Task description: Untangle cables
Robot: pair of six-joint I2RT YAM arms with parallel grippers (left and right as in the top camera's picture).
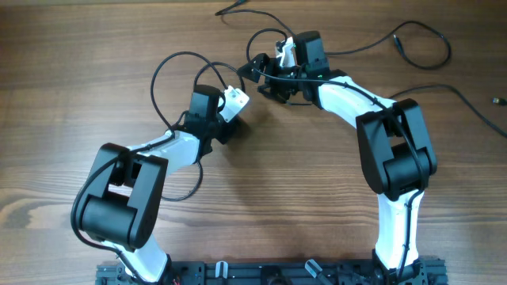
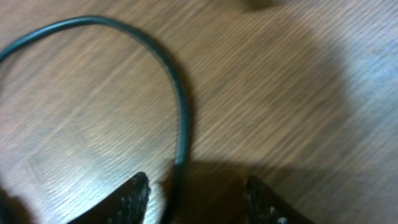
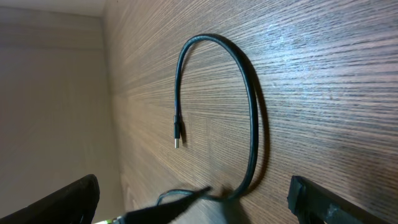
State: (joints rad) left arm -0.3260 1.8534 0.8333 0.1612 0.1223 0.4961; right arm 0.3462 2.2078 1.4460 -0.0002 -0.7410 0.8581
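Note:
A thin black cable [image 1: 170,59] loops on the wooden table in front of my left gripper [image 1: 230,119]. In the left wrist view this cable [image 2: 181,106] curves down and runs between the open fingers of the left gripper [image 2: 199,199], nearer the left finger. My right gripper [image 1: 261,75] hovers open over the table at the top centre. In the right wrist view a cable loop [image 3: 252,106] with a small plug [image 3: 177,138] lies on the table and its lower end passes between the wide-open fingers of the right gripper [image 3: 199,202].
More loose black cables lie at the top right [image 1: 420,36], along the right side [image 1: 467,99] and at the top edge [image 1: 238,8]. A thicker arm cable [image 1: 194,178] hangs beside the left arm. The table is brown wood.

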